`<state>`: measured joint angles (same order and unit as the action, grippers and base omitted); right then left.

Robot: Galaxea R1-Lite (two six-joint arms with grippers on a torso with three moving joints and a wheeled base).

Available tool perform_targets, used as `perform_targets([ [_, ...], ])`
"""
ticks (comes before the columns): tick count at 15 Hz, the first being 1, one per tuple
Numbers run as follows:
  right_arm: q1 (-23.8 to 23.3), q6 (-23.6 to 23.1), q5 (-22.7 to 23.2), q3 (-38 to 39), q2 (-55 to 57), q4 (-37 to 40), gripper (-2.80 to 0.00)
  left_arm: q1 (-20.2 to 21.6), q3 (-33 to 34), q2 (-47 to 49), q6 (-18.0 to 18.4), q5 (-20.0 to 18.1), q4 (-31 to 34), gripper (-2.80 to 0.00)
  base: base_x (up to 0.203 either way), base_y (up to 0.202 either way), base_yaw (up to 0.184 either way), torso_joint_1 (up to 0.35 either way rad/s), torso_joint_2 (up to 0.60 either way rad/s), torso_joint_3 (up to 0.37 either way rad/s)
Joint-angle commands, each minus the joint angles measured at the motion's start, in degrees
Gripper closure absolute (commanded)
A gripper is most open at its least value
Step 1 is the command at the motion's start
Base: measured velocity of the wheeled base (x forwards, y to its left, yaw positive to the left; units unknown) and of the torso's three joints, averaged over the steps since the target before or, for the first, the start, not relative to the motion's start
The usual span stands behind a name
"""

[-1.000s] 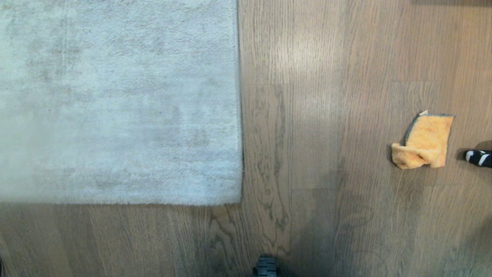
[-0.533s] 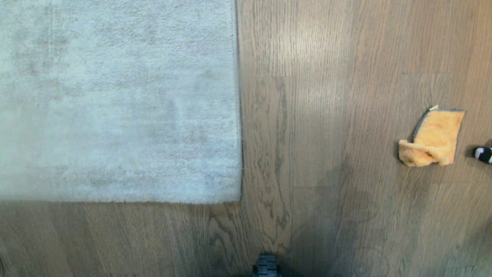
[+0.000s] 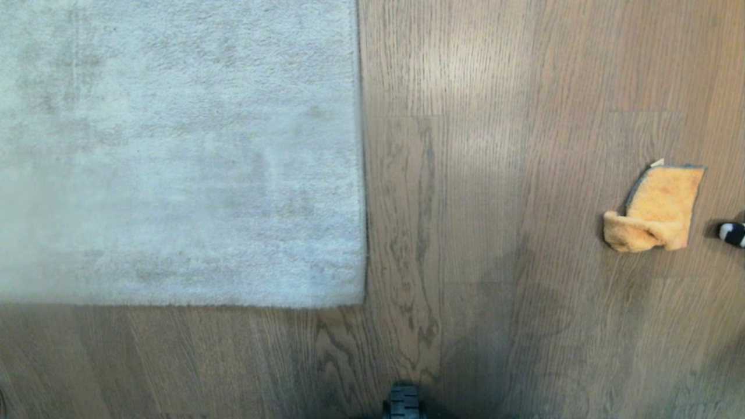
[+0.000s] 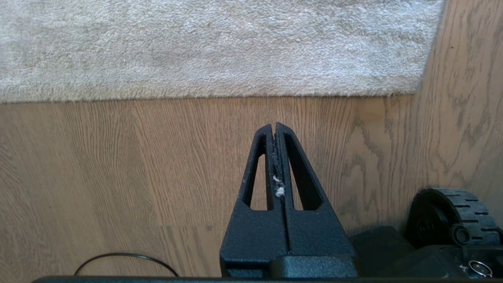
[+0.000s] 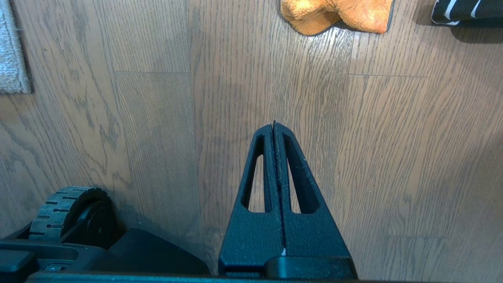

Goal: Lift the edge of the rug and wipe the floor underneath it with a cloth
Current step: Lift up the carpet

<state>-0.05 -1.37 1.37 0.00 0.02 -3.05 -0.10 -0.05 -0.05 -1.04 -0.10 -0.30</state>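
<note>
Now the cloth (image 3: 655,209) is lying off to the robot's right, nearer the right tool (image 5: 274,126), both tools sitting pinched shut, empty, rug edge (image 3: 361,174) leftward

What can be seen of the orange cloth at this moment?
The cloth is a small orange-yellow piece of soft, fuzzy fabric with thin grey trim along its edges and a pale tag at one corner. It lies loose on the brown wood-grain floor, partly flat, with its near corner folded and bunched over itself. It sits well to the right of the rug, apart from it. A black-and-white striped object lies just beside it, not touching. Neither gripper touches it.
</note>
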Motion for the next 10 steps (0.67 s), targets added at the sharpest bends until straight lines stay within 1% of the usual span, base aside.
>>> perform_targets([
  [1,0.05,-0.03,0.03,0.00,-0.02,-0.03,0.00,0.01,0.00,0.05,-0.02,0.01,-0.05,0.00,0.000,0.000,0.000,0.000,0.00,0.000],
  [10,0.05,-0.03,0.03,0.00,-0.02,-0.03,0.00,0.01,-0.03,0.05,0.07,0.01,-0.05,0.00,0.000,0.000,0.000,0.000,0.00,0.000],
])
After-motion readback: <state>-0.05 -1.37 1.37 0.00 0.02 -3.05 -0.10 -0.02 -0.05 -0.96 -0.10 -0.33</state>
